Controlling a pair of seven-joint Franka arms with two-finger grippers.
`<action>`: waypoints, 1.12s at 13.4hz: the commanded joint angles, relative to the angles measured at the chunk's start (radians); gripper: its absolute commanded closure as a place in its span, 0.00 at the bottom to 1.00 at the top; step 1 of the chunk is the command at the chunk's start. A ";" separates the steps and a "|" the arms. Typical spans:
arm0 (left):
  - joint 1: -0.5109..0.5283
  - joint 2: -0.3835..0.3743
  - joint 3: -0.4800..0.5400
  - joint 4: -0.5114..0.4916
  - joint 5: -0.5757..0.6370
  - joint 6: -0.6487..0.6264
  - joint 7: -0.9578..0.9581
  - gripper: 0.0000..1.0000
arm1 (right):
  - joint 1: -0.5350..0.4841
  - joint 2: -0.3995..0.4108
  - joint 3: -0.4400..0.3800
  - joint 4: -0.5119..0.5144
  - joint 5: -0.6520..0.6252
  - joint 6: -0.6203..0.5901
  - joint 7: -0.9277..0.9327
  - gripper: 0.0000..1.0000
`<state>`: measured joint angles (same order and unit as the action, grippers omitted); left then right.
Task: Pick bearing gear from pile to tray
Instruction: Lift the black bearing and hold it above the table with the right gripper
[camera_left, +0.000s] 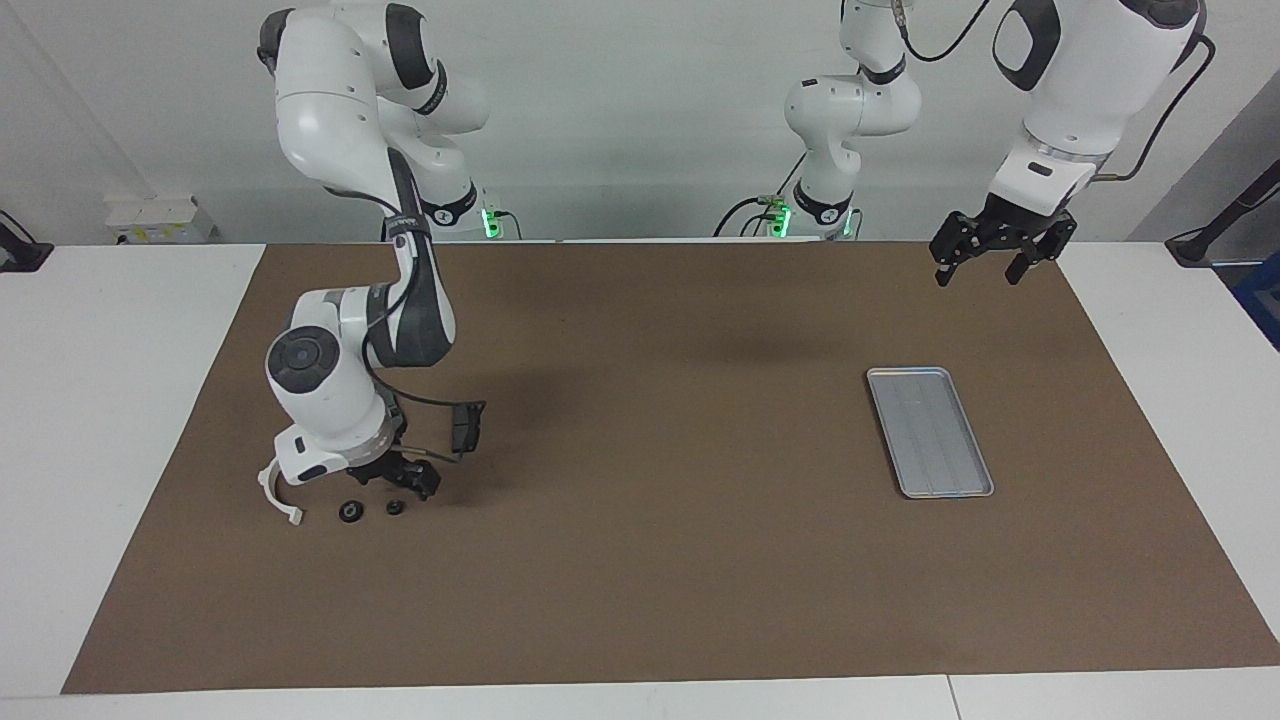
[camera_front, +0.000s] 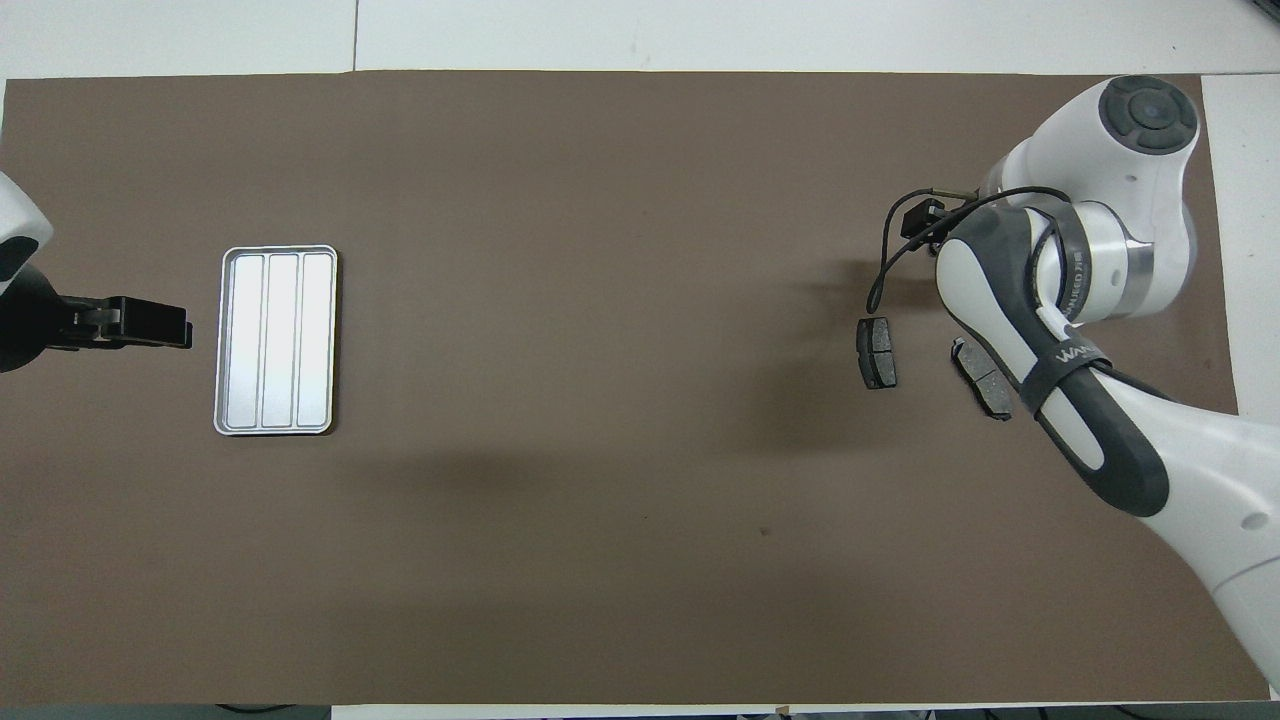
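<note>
The pile lies toward the right arm's end of the table: a white curved arc (camera_left: 276, 497), two tiny black round pieces (camera_left: 350, 513) (camera_left: 395, 508), and two dark brake pads (camera_front: 877, 352) (camera_front: 985, 380). My right gripper (camera_left: 402, 478) is down low at the pile, right beside the round pieces and between the arc and a brake pad (camera_left: 466, 425). In the overhead view the right wrist hides it. The silver ribbed tray (camera_left: 930, 432) (camera_front: 277, 340) lies empty toward the left arm's end. My left gripper (camera_left: 985, 262) (camera_front: 186, 330) waits open, raised beside the tray.
A brown mat (camera_left: 660, 560) covers most of the white table (camera_left: 130, 420). The right arm's cable (camera_front: 885, 260) loops out over the mat beside the brake pads.
</note>
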<state>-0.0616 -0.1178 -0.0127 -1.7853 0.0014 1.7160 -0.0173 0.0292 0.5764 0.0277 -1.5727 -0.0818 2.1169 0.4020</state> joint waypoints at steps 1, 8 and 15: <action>-0.010 -0.034 0.010 -0.037 -0.012 0.016 0.002 0.00 | 0.008 0.055 -0.002 0.052 -0.038 -0.005 0.046 0.02; -0.014 -0.033 0.010 -0.037 -0.012 0.019 -0.012 0.00 | -0.006 0.068 -0.002 0.071 -0.024 0.011 0.098 0.09; -0.012 -0.031 0.010 -0.033 -0.012 0.019 -0.009 0.00 | -0.023 0.063 0.000 0.057 -0.019 -0.034 0.133 0.14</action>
<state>-0.0617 -0.1184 -0.0128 -1.7855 0.0013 1.7169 -0.0178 0.0119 0.6368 0.0197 -1.5188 -0.1026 2.1099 0.4929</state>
